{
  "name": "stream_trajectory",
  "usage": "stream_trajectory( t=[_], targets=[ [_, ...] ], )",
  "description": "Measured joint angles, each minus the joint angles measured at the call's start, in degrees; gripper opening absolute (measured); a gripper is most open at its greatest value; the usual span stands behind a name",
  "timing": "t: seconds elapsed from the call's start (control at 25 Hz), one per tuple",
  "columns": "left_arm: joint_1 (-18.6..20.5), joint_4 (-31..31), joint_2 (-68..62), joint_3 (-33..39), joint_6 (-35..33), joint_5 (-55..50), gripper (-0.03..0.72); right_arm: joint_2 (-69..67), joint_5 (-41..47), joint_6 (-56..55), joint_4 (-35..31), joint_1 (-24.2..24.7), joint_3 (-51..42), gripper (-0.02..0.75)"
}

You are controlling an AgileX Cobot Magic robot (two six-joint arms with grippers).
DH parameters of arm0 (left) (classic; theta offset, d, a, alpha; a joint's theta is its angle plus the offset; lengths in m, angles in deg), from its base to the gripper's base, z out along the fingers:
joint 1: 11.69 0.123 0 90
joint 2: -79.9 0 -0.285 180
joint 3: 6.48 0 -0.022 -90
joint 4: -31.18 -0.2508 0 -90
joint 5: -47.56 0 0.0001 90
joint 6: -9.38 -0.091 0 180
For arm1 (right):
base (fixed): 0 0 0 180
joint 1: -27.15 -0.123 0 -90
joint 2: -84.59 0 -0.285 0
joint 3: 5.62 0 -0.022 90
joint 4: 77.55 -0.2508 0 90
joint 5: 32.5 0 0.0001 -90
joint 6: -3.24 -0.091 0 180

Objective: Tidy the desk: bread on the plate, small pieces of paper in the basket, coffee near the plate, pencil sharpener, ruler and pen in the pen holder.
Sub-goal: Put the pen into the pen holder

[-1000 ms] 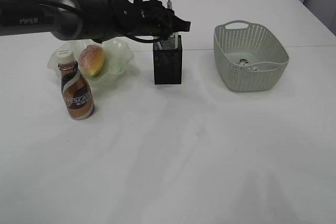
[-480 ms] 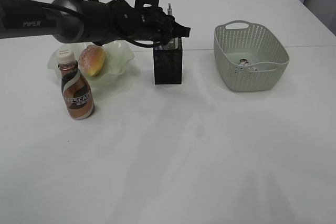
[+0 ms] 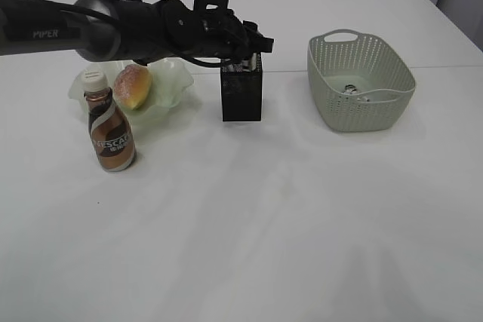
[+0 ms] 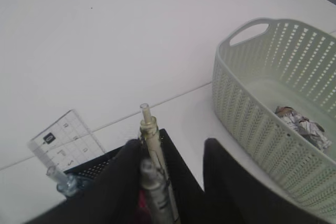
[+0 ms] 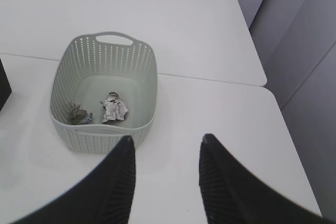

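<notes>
My left gripper [image 3: 253, 44] hovers over the black mesh pen holder [image 3: 241, 94], jaws open. In the left wrist view the pen [image 4: 152, 150] stands in the pen holder [image 4: 100, 167], leaning on my left finger and apart from the right one. The clear ruler [image 4: 65, 142] sticks up from the holder's far corner. I cannot tell whether a small bluish piece [image 4: 65, 182] beside it is the pencil sharpener. Bread [image 3: 132, 85] lies on the pale green plate [image 3: 172, 81], with the coffee bottle [image 3: 110, 130] upright in front. Crumpled paper pieces [image 5: 114, 108] lie in the basket [image 5: 100, 135]. My right gripper [image 5: 167, 139] is open and holds nothing.
The basket [image 3: 361, 81] stands right of the pen holder, with a gap between them. The left arm stretches across from the left edge, above the plate. In the right wrist view the table's right edge [image 5: 273, 90] drops off beyond the basket.
My left gripper's jaws have spread apart and let go of the pen. The pen has sunk lower into the pen holder. The right gripper has not moved.
</notes>
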Motion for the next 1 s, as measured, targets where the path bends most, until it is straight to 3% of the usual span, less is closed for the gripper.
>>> stream_trajectory(
  t=[0.2,0.48,0.76,1.0],
  targets=[
    [0.0,-0.83,0.0,0.0,0.0,0.45,0.395,0.0,0.0,-0.1,0.0,0.0,0.0,0.329],
    [0.74,-2.41,3.62,0.0,-2.87,-1.98,0.403,0.0,0.0,-0.21,0.0,0.0,0.0,0.329],
    [1.56,-10.47,8.09,0.0,-3.38,-11.37,0.403,0.0,0.0,-0.21,0.1,0.0,0.0,0.329],
    [1.56,-12.1,11.32,0.0,-2.57,-20.64,0.403,0.0,1.92,-0.21,0.22,0.0,0.0,0.328]
  ],
)
